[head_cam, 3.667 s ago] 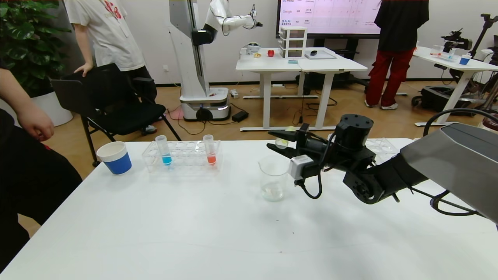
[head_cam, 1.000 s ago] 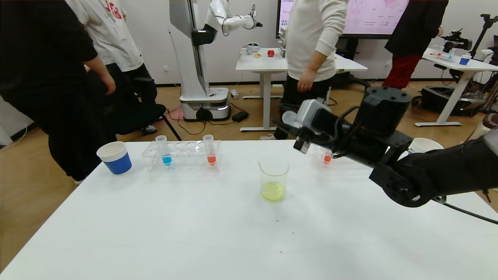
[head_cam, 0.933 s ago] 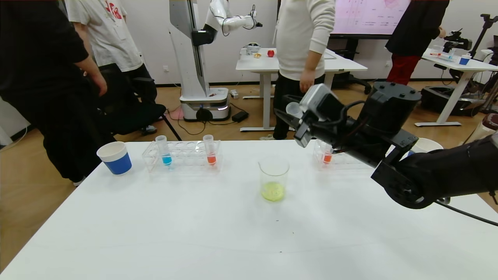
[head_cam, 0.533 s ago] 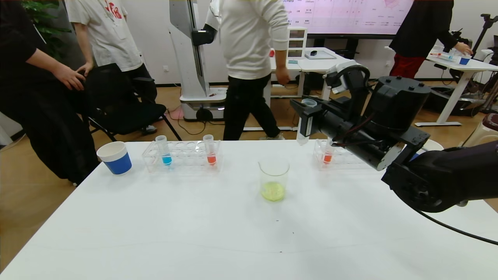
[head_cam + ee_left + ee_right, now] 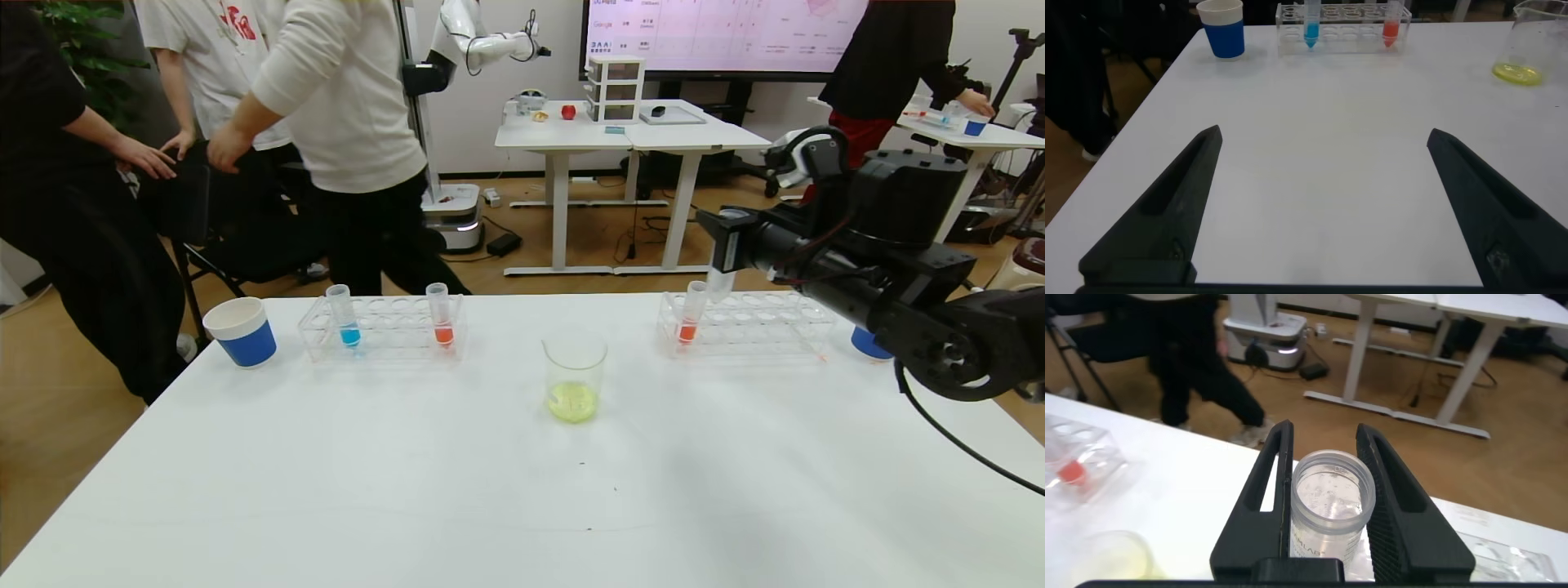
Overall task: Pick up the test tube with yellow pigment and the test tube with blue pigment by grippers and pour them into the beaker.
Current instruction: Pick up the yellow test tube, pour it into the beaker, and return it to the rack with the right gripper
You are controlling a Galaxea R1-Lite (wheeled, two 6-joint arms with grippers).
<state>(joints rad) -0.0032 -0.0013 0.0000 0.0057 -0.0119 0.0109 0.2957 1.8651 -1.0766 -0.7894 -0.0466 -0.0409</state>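
My right gripper is shut on a clear tapered test tube that looks empty. It holds the tube upright above the left end of the right-hand clear rack. In the right wrist view the tube sits between the two fingers. The beaker stands at the table's middle with pale yellow-green liquid in its bottom. The test tube with blue pigment stands in the left rack. My left gripper is open and empty over bare table near the front, with the blue tube far ahead of it.
Orange-red tubes stand in the left rack and the right rack. A blue-and-white paper cup stands far left, another behind my right arm. People move behind the table's far edge.
My right gripper has swung from over the beaker rightward to the right rack and turned the tube upright. The beaker now holds yellow liquid. A person walked left behind the table.
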